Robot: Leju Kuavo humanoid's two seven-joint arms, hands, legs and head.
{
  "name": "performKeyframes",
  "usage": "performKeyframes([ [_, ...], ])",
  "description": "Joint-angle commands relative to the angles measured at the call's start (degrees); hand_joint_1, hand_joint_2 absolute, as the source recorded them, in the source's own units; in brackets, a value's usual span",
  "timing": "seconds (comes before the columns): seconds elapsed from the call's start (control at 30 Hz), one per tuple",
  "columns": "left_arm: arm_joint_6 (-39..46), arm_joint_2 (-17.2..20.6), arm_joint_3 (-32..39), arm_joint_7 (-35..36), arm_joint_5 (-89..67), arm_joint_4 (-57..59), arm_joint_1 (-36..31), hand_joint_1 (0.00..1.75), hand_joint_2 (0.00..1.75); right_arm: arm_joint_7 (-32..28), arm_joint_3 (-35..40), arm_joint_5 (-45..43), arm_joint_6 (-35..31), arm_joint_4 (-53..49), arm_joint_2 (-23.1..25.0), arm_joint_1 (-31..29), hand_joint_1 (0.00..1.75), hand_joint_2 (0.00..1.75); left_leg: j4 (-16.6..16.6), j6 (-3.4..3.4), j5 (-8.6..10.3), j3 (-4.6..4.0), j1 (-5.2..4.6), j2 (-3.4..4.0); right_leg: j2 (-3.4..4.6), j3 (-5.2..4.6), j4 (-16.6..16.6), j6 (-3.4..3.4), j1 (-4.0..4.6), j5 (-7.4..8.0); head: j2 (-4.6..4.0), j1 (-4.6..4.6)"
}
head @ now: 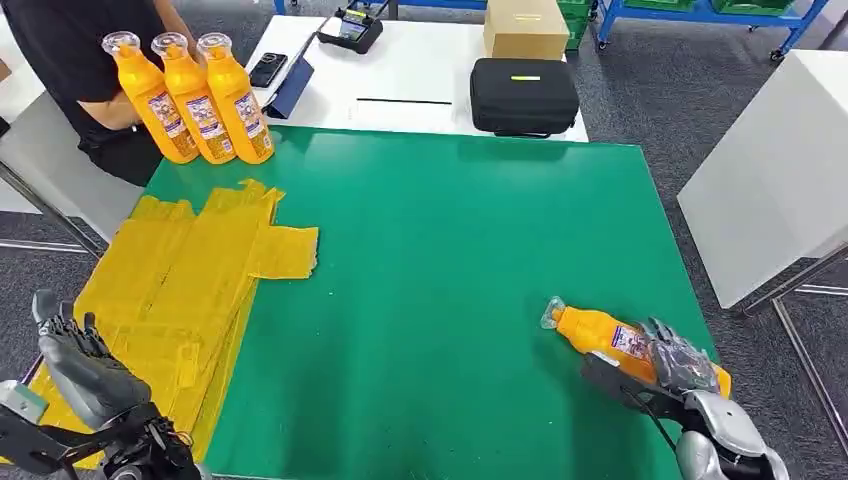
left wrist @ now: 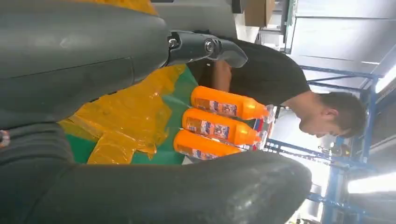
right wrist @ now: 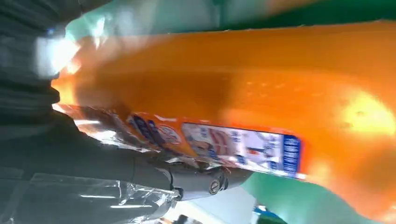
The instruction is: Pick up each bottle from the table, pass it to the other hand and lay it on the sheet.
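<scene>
now, right hand [head: 668, 362] wrapped around the lying orange plastic bottle [head: 598, 331] at the green table's [head: 450, 270] near right corner.
best to lift it level, cap toward the open, empty left hand [head: 72, 352] waiting by the crumpled yellow sheet [head: 190, 280]; glossy, labelled, clear-capped.

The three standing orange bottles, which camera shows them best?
The head view: the three standing bottles appear whole, upright in a row at the green table's far left corner. The left wrist view shows them sideways between hand parts; the right wrist view shows another bottle.
</scene>
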Motion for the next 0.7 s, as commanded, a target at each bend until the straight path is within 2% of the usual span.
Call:
performKeyframes([
  [0.03,-0.69,-0.51,1.73,0.75,-0.4,1.98,-1.94,0.0,0.0,-1.01,-7.11,3.17,3.19,-1.63,7.08,-0.12,0.0,1.75,-0.05,-0.19,-0.08,0.21,0.06,0.11,-0.01,0.19,-0.06,-0.18,0.08,-0.06,0.0,0.0],
  [0.2,-0.82,-0.49,1.51,1.02,-0.87,2.31,-2.51,0.0,0.0,-1.9,-8.44,4.35,4.45,-2.17,8.73,0.44,0.0,1.75,-0.06,-0.18,-0.04,0.16,0.07,0.05,-0.06,0.15,-0.07,-0.16,0.09,-0.03,0.0,0.0],
  [0.67,-0.97,-0.37,1.4,1.15,-0.89,2.4,-2.59,0.0,0.0,-2.45,-8.8,4.49,5.66,-2.28,8.99,0.51,0.0,1.75,-0.04,-0.09,-0.02,0.08,0.03,0.03,-0.03,0.06,-0.05,-0.08,0.03,-0.02,0.0,0.0],
  [0.7,-0.91,-0.34,1.34,1.19,-0.92,2.58,-2.79,0.0,0.0,-3.16,-9.32,4.47,6.48,-2.54,9.55,0.8,1.66,1.75,-0.06,-0.15,-0.05,0.16,0.04,0.07,-0.03,0.13,-0.06,-0.13,0.06,-0.04,0.0,0.0],
])
